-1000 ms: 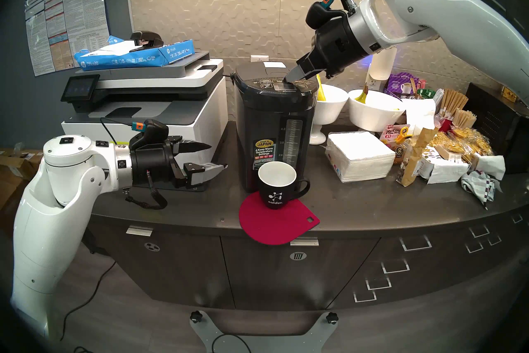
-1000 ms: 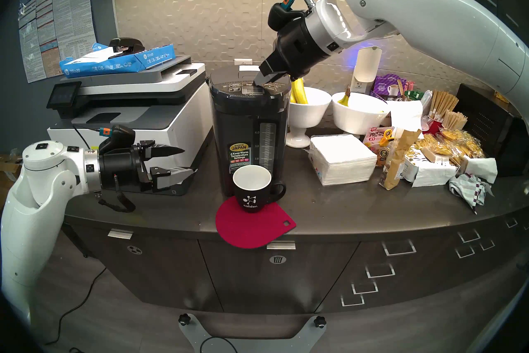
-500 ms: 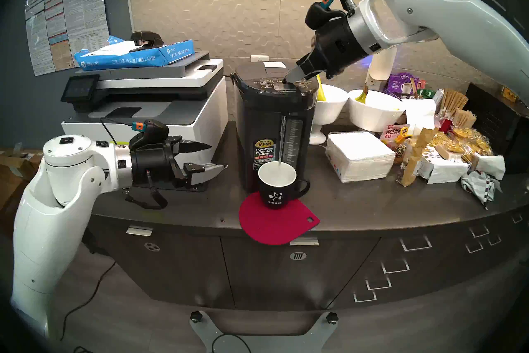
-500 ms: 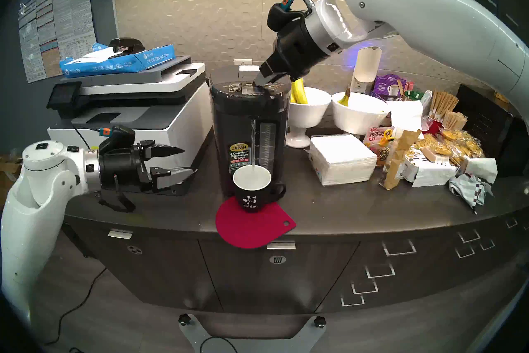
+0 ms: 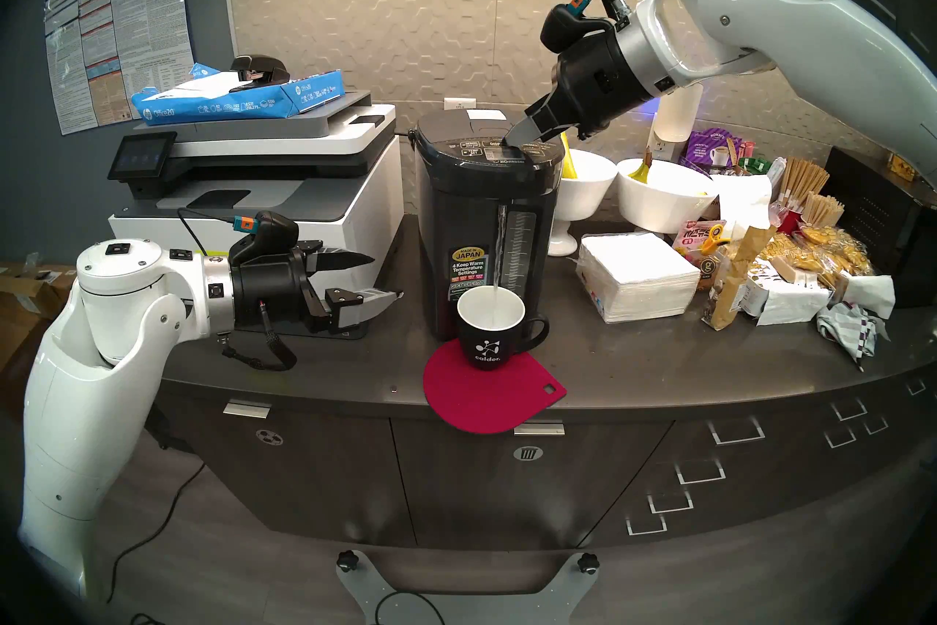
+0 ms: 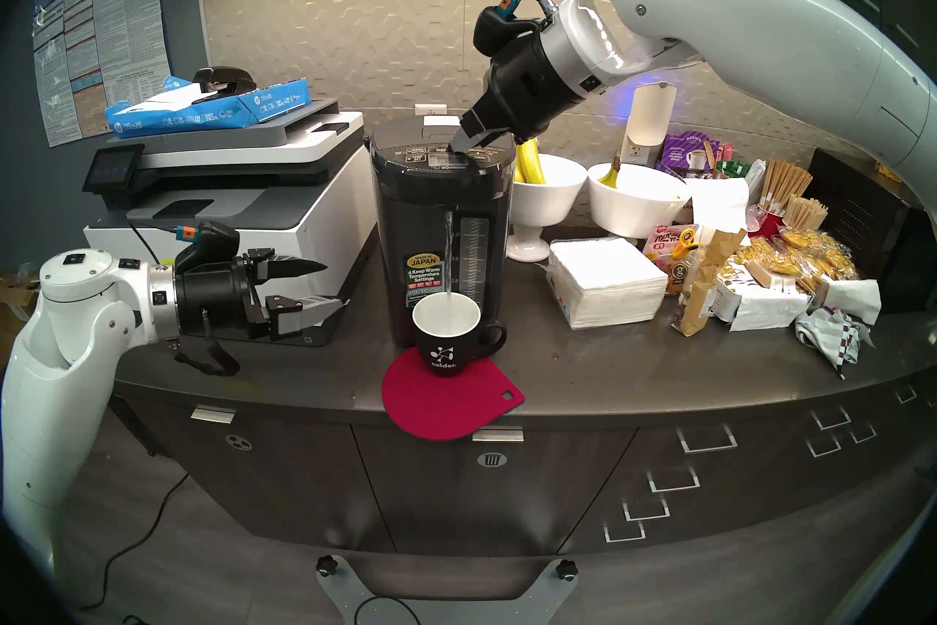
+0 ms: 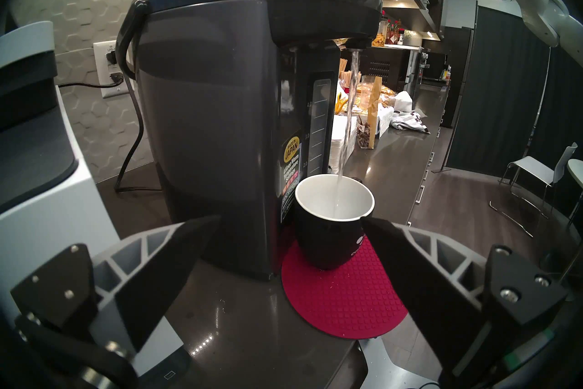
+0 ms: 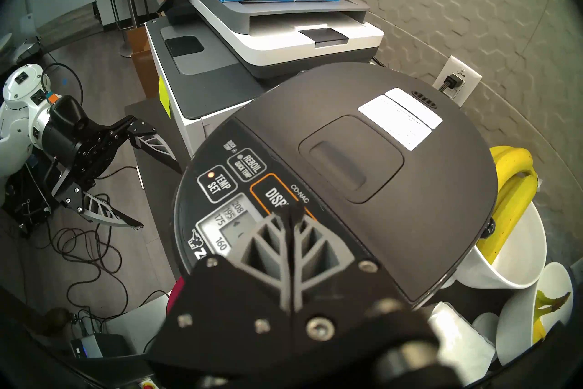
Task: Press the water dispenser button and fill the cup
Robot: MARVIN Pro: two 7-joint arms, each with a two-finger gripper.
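The dark grey water dispenser (image 5: pixel 487 223) stands mid-counter. My right gripper (image 5: pixel 511 141) is shut with nothing held, and its tips rest on the wide DISPENSE button (image 8: pixel 273 197), covering half of it. A stream of water (image 5: pixel 499 253) falls from the spout into the black cup (image 5: pixel 489 327), which sits on a red mat (image 5: pixel 487 393) under the spout. In the left wrist view the water (image 7: pixel 347 126) lands inside the white-lined cup (image 7: pixel 331 227). My left gripper (image 5: pixel 385 276) hangs open and empty, left of the dispenser, apart from it.
A white and grey printer (image 5: pixel 263 203) with a blue paper ream (image 5: pixel 238 99) stands left of the dispenser. White bowls with bananas (image 5: pixel 659 198), a napkin stack (image 5: pixel 639 276) and snack packets (image 5: pixel 791 274) crowd the right. The mat overhangs the counter's front edge.
A second ago no water ran and the cup stood dry. Water then started and still pours into the cup. Neither arm has visibly moved.
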